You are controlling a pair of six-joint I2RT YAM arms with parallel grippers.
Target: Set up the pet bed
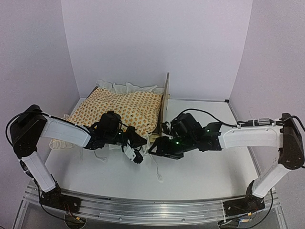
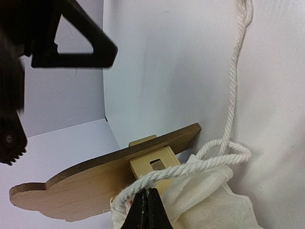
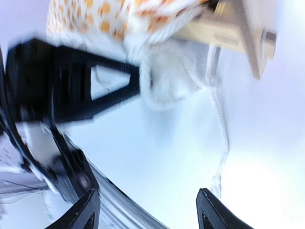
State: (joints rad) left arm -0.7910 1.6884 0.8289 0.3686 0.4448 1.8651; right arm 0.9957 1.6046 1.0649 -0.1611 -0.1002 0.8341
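Light wood and cream cloth printed in orange make up the pet bed [image 1: 143,107], which sits at the back of the white desk [image 1: 205,167], left of centre. Its scalloped headboard [image 1: 166,100] stands upright at its right end, and the ruffled bedding [image 1: 114,107] is heaped over the frame and spills off the near side. Both arms reach in to the bed's near right corner, their tips close together. The left pincer [image 2: 147,210] is fully closed, its tips pinching a twisted white cord [image 2: 230,109] that loops out of the cream fabric just beside the headboard's foot. The cord's loose end trails across the desk toward the near edge. The right pincer [image 3: 151,212] hangs above the desk near that corner with its fingers spread wide and nothing between them; its view is blurred.
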